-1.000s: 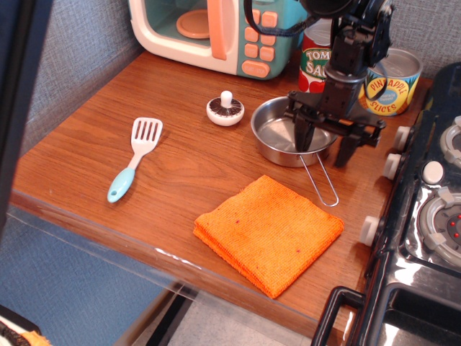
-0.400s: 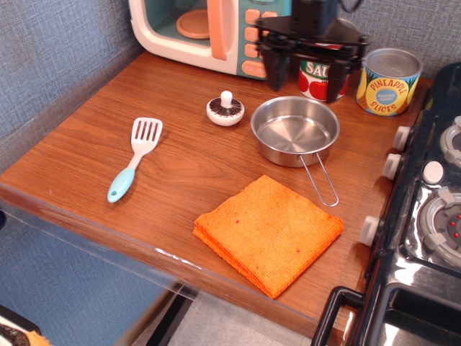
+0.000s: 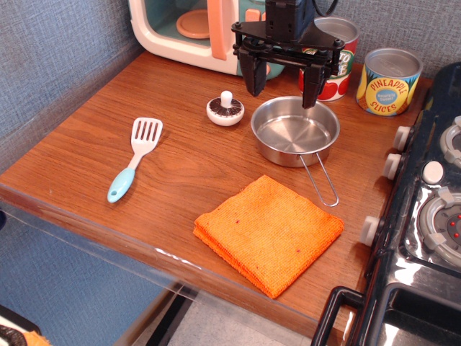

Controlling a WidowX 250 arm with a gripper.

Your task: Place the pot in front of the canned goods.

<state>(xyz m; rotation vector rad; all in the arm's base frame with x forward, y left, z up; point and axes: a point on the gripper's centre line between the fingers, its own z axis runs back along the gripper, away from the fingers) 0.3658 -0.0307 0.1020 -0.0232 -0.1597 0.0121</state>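
The pot (image 3: 294, 132) is a shallow shiny steel pan with a thin wire handle pointing toward the front right; it sits on the wooden counter just in front of the cans. The red-and-white tomato sauce can (image 3: 336, 63) stands behind it, partly hidden by my gripper. The yellow-and-blue pineapple slices can (image 3: 388, 81) stands to its right. My gripper (image 3: 283, 89) hangs above the pot's back rim, open wide and empty, its two black fingers spread apart.
A white mushroom-shaped knob (image 3: 225, 109) lies left of the pot. A blue-handled white spatula (image 3: 135, 166) lies at the left. A folded orange cloth (image 3: 269, 232) lies in front. A toy microwave (image 3: 209, 29) stands at the back, a black stove (image 3: 426, 216) at the right.
My gripper rose off the pot, where it stood a second ago, moved back and left, then came slightly down and forward above the pot's back rim. The pot has not moved.
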